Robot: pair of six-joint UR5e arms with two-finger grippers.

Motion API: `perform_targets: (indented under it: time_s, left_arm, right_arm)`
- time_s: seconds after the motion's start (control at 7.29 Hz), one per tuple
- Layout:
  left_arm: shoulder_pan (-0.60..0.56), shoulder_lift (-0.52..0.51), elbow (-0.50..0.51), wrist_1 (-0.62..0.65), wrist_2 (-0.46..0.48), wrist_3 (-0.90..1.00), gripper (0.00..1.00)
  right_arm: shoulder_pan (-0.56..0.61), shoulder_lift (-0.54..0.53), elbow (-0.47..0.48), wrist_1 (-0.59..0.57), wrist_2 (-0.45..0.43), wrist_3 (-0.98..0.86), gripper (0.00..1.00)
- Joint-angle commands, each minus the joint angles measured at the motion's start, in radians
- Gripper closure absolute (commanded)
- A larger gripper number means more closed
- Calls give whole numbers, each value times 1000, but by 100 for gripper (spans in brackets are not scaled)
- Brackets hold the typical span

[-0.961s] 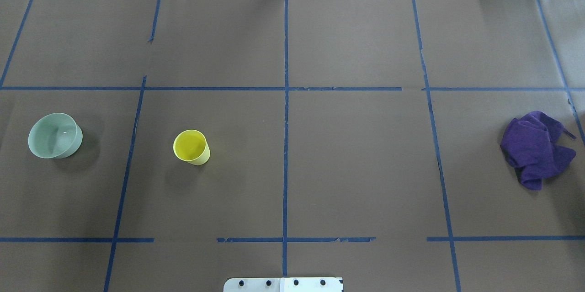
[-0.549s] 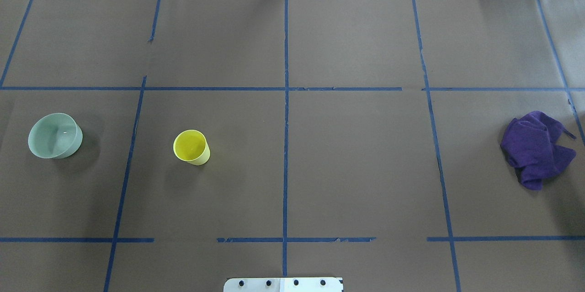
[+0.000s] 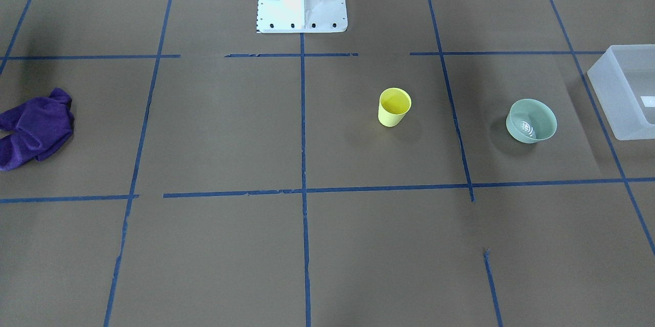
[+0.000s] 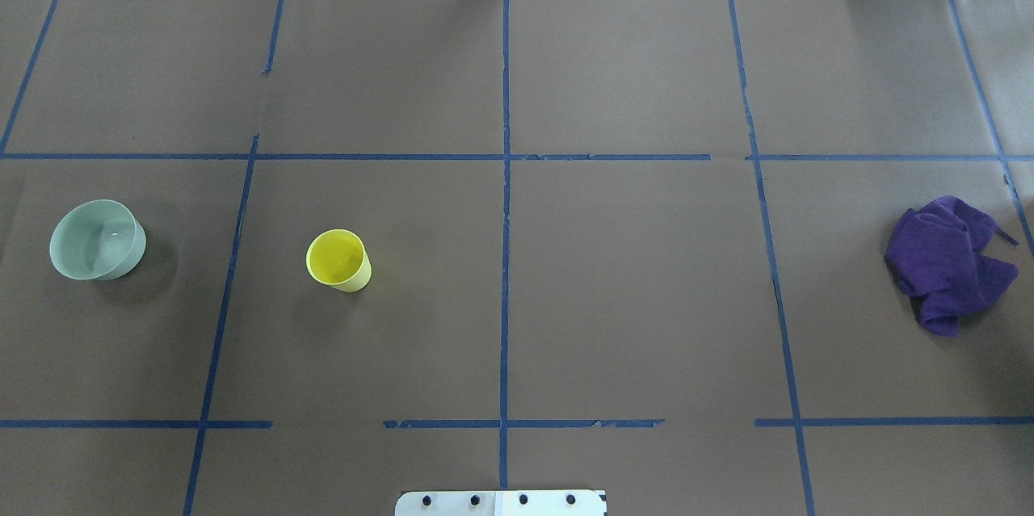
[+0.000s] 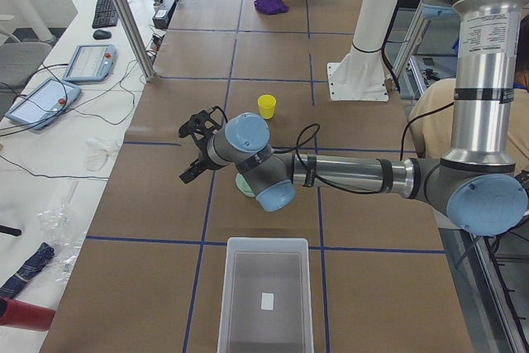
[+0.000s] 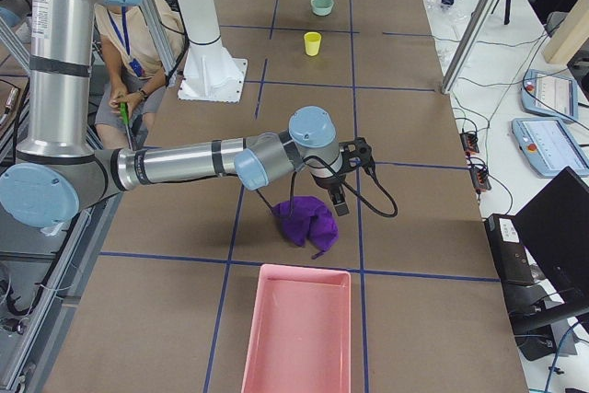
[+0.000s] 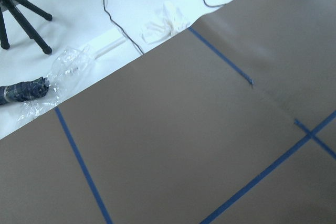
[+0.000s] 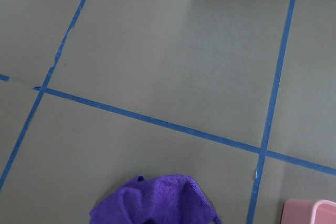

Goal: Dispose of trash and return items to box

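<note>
Standing nearest, at the bench's left end, is the frosted white box, open upward, with a small white label on its floor. Just beyond it sits the mint-green bowl, upright on the brown bench and apart from the box. The left arm reaches out above the bowl and hides most of it in the side view. The left tool hangs over bare paper — its fingers are open. Farther along stands the yellow cup, upright and well apart from the bowl. Both are outside the box. At the far end lies a crumpled purple cloth, and the right tool hangs near it — its fingers are open too. Beyond the cloth is a pink bin.
</note>
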Motion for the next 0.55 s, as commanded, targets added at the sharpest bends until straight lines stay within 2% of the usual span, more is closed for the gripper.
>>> perform_targets:
  time_s: [0.0, 0.14, 0.27, 0.41]
  left_arm:
    - [172, 10, -94, -93, 116, -294, 0]
    - [304, 12, -142, -91, 151, -585, 0]
    - [433, 15, -198, -70, 278, -751, 0]
    - [512, 15, -243, -5, 338, -857, 0]
  right_arm:
    - [0, 26, 8, 4, 24, 9, 0]
    - [-1, 28, 9, 4, 19, 9, 0]
    - [-1, 31, 8, 6, 17, 8, 0]
    - [-1, 31, 8, 7, 17, 8, 0]
